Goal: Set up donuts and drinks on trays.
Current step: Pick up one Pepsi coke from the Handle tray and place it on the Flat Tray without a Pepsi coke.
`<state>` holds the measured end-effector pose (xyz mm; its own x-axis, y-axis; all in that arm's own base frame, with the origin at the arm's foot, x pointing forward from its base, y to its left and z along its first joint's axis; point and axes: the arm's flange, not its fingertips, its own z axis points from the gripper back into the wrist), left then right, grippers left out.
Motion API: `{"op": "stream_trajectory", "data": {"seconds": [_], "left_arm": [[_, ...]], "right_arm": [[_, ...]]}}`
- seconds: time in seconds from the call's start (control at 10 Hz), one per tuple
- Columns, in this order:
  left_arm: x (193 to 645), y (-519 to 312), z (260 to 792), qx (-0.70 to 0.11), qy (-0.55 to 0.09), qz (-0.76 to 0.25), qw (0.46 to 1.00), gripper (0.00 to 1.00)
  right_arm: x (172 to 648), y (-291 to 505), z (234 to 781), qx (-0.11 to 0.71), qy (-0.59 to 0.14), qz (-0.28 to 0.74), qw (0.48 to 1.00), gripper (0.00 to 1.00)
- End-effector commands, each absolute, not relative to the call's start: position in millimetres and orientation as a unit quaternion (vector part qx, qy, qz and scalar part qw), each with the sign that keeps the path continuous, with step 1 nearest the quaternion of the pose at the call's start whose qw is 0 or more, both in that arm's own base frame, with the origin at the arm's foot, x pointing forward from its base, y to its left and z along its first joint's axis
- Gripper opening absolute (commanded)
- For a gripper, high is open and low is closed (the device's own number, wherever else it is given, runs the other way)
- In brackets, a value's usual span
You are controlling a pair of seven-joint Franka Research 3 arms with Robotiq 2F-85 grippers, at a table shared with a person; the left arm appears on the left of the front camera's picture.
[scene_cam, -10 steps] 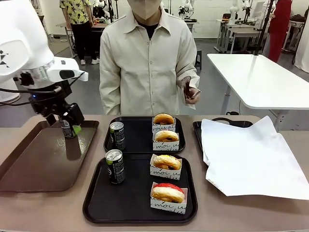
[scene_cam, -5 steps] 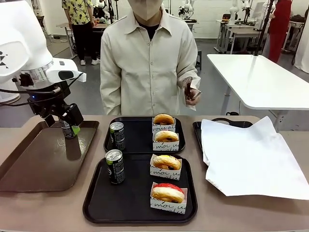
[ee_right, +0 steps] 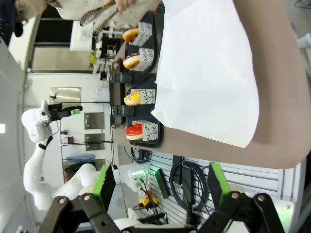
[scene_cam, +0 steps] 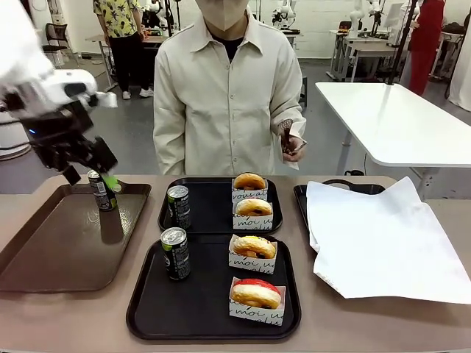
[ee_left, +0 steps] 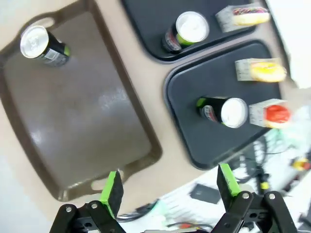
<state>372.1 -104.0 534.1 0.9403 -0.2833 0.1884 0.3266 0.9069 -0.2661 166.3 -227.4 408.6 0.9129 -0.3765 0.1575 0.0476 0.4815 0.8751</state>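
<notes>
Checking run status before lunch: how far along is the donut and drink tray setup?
Mostly done, it looks. The near black tray holds a can and two boxed donuts; the far black tray also holds a can and two donuts. In hand: nothing; the left gripper is open above the brown tray. Left: possibly the spare can there.

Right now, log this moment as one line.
left gripper: open, raised above brown tray | spare can: standing on brown tray | black trays: one can, two donuts each | right gripper: open
</notes>
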Motion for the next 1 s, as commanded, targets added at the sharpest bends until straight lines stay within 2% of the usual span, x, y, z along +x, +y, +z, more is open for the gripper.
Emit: {"op": "stream_trajectory", "data": {"seconds": [0.0, 0.3, 0.6, 0.9], "left_arm": [[366, -20, 563, -0.312, -0.043, -0.087, 0.945, 1.0], [345, 87, 538, -0.416, -0.102, 0.023, 0.903, 1.0], [338, 141, 471, -0.449, -0.088, 0.081, 0.886, 1.0], [335, 162, 442, -0.497, -0.06, 0.091, 0.861, 1.0]], "right_arm": [[168, -227, 408, 0.499, -0.174, -0.117, 0.841, 1.0], [168, -227, 408, 0.499, -0.174, -0.117, 0.841, 1.0], [168, -227, 408, 0.499, -0.174, -0.117, 0.841, 1.0], [168, -227, 408, 0.499, -0.174, -0.117, 0.841, 1.0]]}}
